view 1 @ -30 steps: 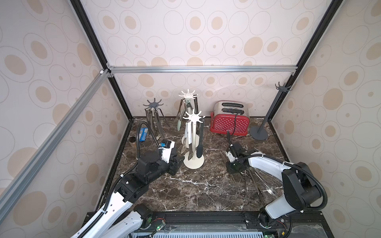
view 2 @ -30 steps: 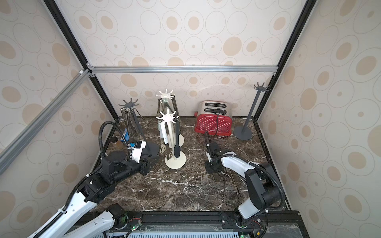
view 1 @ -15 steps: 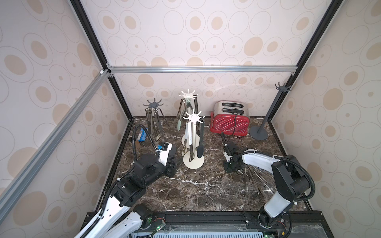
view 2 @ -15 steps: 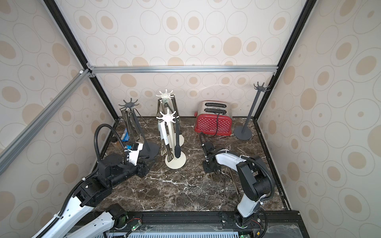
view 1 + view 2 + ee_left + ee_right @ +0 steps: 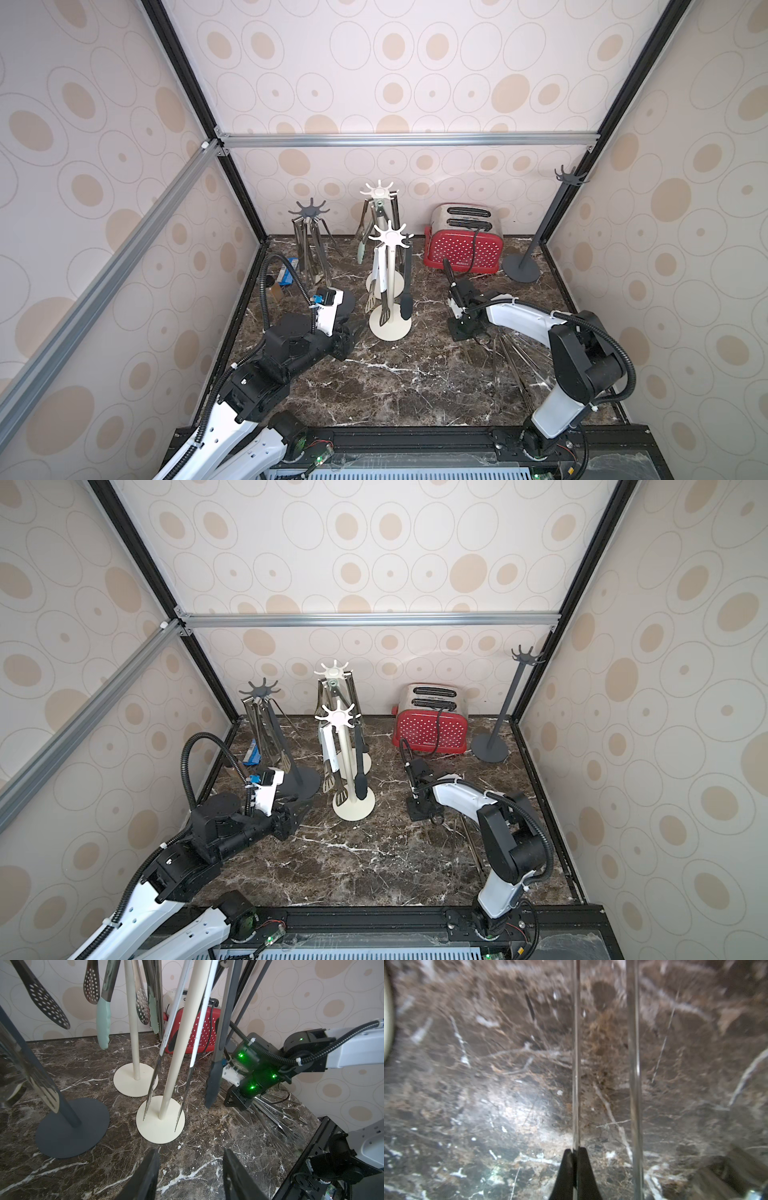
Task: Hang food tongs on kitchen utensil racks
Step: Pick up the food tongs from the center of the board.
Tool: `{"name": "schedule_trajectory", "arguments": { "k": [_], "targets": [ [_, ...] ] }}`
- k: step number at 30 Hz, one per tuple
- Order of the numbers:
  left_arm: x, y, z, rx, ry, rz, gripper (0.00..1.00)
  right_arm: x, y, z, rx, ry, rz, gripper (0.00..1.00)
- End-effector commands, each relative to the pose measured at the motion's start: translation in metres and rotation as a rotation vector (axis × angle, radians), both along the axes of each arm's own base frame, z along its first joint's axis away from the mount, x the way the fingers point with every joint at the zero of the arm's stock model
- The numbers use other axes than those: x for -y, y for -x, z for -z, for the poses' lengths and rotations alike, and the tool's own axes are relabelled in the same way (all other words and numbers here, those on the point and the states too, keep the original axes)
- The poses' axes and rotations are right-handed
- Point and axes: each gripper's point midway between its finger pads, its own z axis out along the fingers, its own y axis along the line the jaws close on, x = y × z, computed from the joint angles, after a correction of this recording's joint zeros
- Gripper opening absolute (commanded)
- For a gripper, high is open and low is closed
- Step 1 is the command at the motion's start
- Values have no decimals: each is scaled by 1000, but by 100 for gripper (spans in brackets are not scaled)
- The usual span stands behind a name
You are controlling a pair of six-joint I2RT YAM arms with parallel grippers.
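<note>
We see a dark brown, white-veined marble tabletop; at its back stands a red, white-dotted toaster with a steel top; the short pale brand word low on its front is too small for us to read; a small blue packet by the left wall bears print we cannot read either. Four tall pole racks with star-shaped hook crowns stand on the marble: a dark grey rack in the far right corner; a second dark grey rack at the back left, carrying shiny steel tongs; a cream-white rack at the back middle, with pale-green-tipped tongs hanging from it; a nearer cream-white rack, holding white-handled tongs and black tongs. A heap of loose steel tongs lies flat on the right side of the table, under the right arm. The right gripper is down at the marble by the far end of that heap; its black fingers are pinched together on one thin steel arm of a loose pair of tongs; the pair's other arm runs alongside, apart. The left gripper hovers well above the table, near the nearer cream-white rack; its fingers stand spread, with nothing between them.
</note>
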Motion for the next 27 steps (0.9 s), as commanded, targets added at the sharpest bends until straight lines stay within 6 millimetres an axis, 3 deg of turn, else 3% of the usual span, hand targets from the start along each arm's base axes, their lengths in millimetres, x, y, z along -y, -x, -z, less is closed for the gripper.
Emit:
{"name": "schedule_trajectory", "arguments": {
  "k": [1, 8, 14, 20, 27],
  "targets": [
    [-5, 1, 0, 9, -4, -19, 50, -9, -12, -55, 139, -51, -70, 0],
    [-7, 0, -3, 22, 1, -29, 50, -34, -3, -149, 392, -237, -160, 0],
    [-8, -1, -2, 24, -4, -36, 50, -49, 17, -216, 572, -224, -190, 0],
    [-7, -2, -2, 24, -1, -32, 50, -63, 35, -264, 717, -222, -184, 0],
    [-6, -2, -2, 24, -1, -31, 50, -88, 55, -302, 859, -234, -212, 0]
  ]
}}
